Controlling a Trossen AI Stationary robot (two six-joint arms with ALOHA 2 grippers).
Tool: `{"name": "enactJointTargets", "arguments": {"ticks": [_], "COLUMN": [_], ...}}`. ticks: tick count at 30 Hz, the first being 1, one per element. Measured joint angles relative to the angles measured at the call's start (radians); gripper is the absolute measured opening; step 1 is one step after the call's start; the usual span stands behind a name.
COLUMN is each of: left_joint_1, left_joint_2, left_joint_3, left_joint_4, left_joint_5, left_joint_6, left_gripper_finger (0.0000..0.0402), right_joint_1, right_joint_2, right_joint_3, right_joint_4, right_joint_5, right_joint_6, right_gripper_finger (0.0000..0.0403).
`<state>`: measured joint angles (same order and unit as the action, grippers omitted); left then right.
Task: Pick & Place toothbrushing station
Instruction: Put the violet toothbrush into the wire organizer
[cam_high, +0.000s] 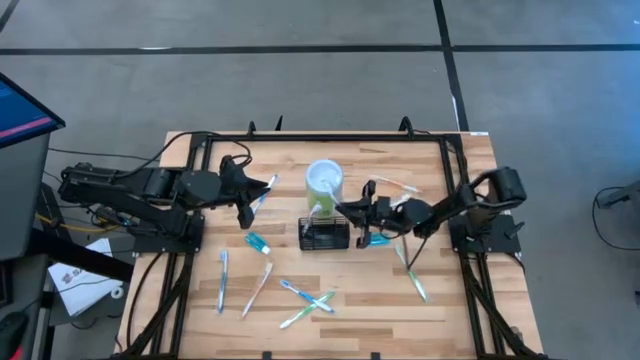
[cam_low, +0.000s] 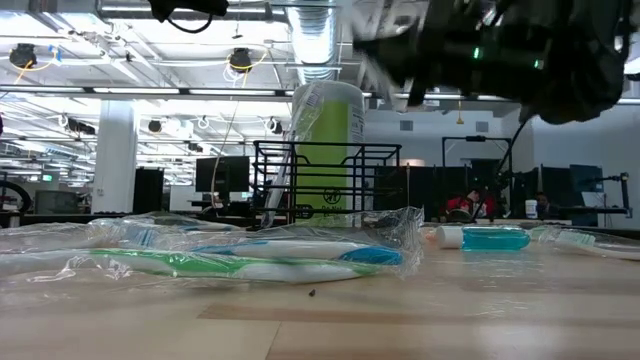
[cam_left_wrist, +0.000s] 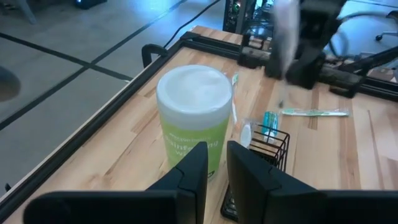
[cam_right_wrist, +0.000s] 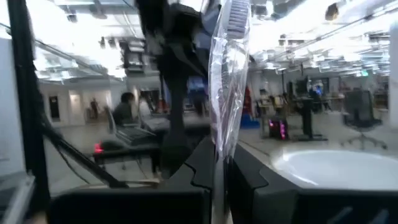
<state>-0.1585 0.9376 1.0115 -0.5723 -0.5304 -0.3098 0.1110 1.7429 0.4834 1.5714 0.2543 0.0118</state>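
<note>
We see the toothbrushing station, a small black wire-mesh rectangular caddy (cam_high: 324, 236), standing upright near the middle of the light wooden butcher-block desk (cam_high: 200, 310). Just beside it, toward the far edge, stands a lime-green cylindrical cup with a white top (cam_high: 324, 184).

The right end effector (cam_high: 352, 211) hangs above the desk just beside the caddy's right end, its arm reaching in from the right edge. Its fingers are clenched on a toothbrush in a clear plastic wrapper (cam_right_wrist: 229, 74), which stands up between them in the right wrist view.

The left end effector (cam_high: 246, 214) hovers over the left half of the desk, well apart from the caddy. In the left wrist view its fingers (cam_left_wrist: 193, 171) stand close together with a narrow gap, and we see nothing between them; in the high view a pale wrapped item shows right at its tip, so we cannot tell whether it grips something.

A small teal toothpaste tube (cam_high: 257, 242) lies left of the caddy. Toward the near edge lie more wrapped toothbrushes: a blue one (cam_high: 222, 280), a pink and white one (cam_high: 258, 288), and a crossed blue and green pair (cam_high: 306, 301). Another green one (cam_high: 413, 278) lies toward the right edge.
</note>
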Motion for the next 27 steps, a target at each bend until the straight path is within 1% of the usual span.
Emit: {"name": "enactJointTargets", "arguments": {"ticks": [11,22,27], "left_joint_1": [0.000,0.000,0.000], "left_joint_2": [0.000,0.000,0.000], "left_joint_3": [0.001,0.001,0.001], "left_joint_4": [0.016,0.021,0.023], "left_joint_5": [0.000,0.000,0.000], "left_joint_6": [0.022,0.022,0.021], "left_gripper_finger": [0.0053,0.0053,0.0053], "right_joint_1": [0.032,0.054,0.052], "right_joint_2": [0.084,0.098,0.159], "right_joint_3": [-0.002,0.000,0.009], "right_joint_4": [-0.003,-0.001,0.000], "right_joint_5": [0.024,0.032,0.035], "right_joint_6": [0.029,0.041,0.075], "right_gripper_finger": [0.0011,0.0011,0.0011]}}
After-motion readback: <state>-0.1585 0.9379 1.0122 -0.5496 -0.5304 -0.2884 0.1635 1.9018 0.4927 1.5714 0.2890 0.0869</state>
